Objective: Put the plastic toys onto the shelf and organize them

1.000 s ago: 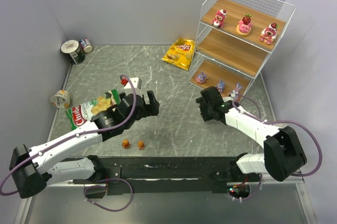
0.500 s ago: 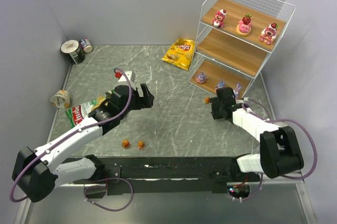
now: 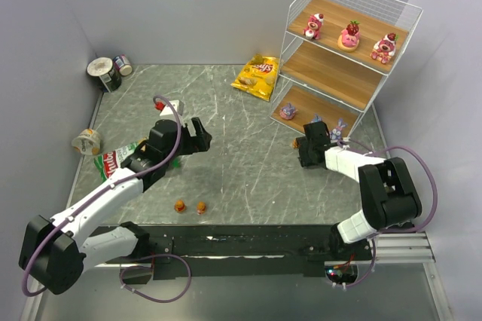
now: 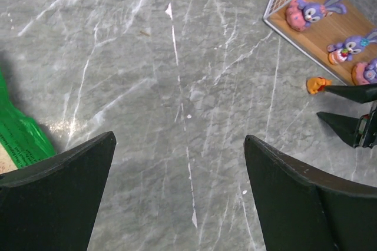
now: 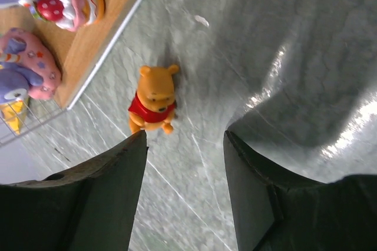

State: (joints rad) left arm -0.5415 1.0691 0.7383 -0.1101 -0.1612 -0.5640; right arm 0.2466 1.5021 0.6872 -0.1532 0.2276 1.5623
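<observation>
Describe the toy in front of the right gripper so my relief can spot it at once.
Find the white wire shelf, then its lowest board. Just off that board's front edge, on the grey table before the open right gripper, is an orange bear in a red shirt. The purple bunnies beside it are on the board.

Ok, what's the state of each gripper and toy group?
Left gripper: open, empty.
Right gripper: open, empty.
Orange bear figurine in red shirt: on grey marble table, beside white wire shelf.
Two small orange figurines: on table, untouched.
Three pink strawberry figurines: on shelf's top board.
Purple rabbit figurines: on bottom board.
</observation>
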